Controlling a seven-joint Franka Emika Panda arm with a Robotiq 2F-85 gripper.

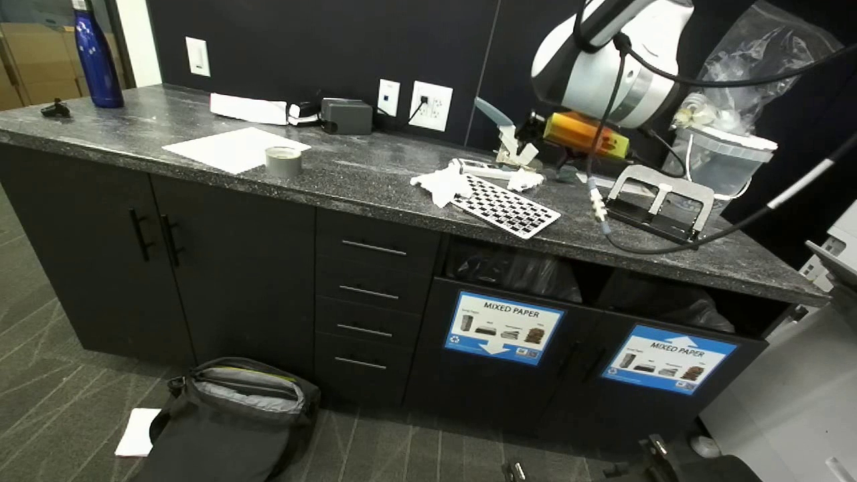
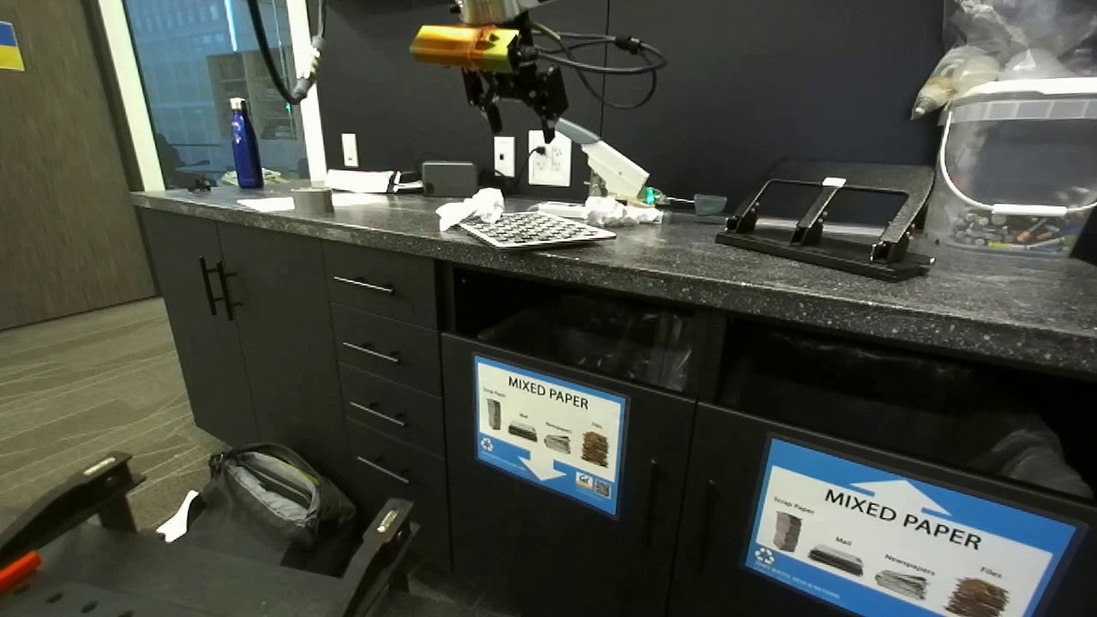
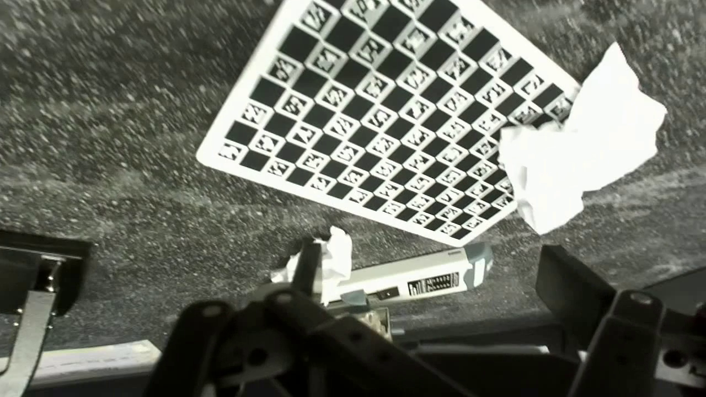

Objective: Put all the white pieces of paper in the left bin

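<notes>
- Left bin (image 1: 502,328): under the counter (image 1: 361,161), at its front edge.
- Gripper (image 2: 522,130): jaws spread, nothing held, above the counter.
- Mat (image 3: 380,110): overlapped by the big scrap (image 3: 590,138), likely next, lying lower than the gripper and towards the front edge.
- Small scrap (image 3: 337,256): nearer the back edge.

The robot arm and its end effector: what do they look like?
The arm is rounded and white, with silver-grey and black parts. Black cables loop beside it, one with a white stretch. A shiny orange-yellow box sits near the end effector, which is black, with two jointed fingers.
</notes>
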